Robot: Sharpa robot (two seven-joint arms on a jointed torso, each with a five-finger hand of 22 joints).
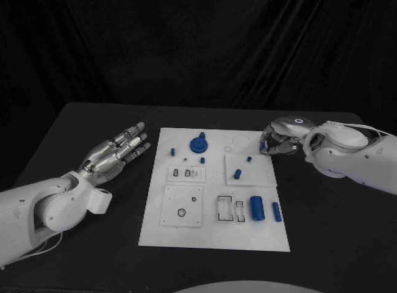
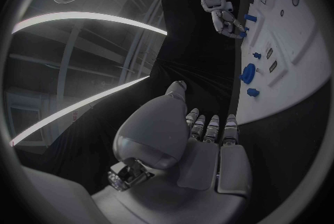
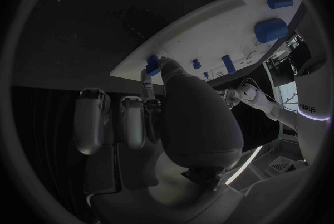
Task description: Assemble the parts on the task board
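The white task board [image 1: 214, 232] lies in the middle of the black table. On it stand a round blue knob [image 1: 199, 144], small blue pegs [image 1: 237, 174] and two blue cylinders [image 1: 257, 208] near its right edge. My left hand [image 1: 119, 149] hovers left of the board's far end, fingers stretched out and apart, holding nothing. My right hand [image 1: 282, 140] sits at the board's far right corner with its fingers curled. In the right wrist view its thumb and a finger pinch a small blue part [image 3: 152, 64] at the board's edge [image 3: 209, 34]. The left wrist view shows that right hand [image 2: 226, 20] beyond the board [image 2: 292, 40].
Black table surface [image 1: 339, 232] spreads on both sides of the board, with free room to the left and right. A black curtain closes off the back. Several recessed slots [image 1: 224, 209] sit in the board's near half.
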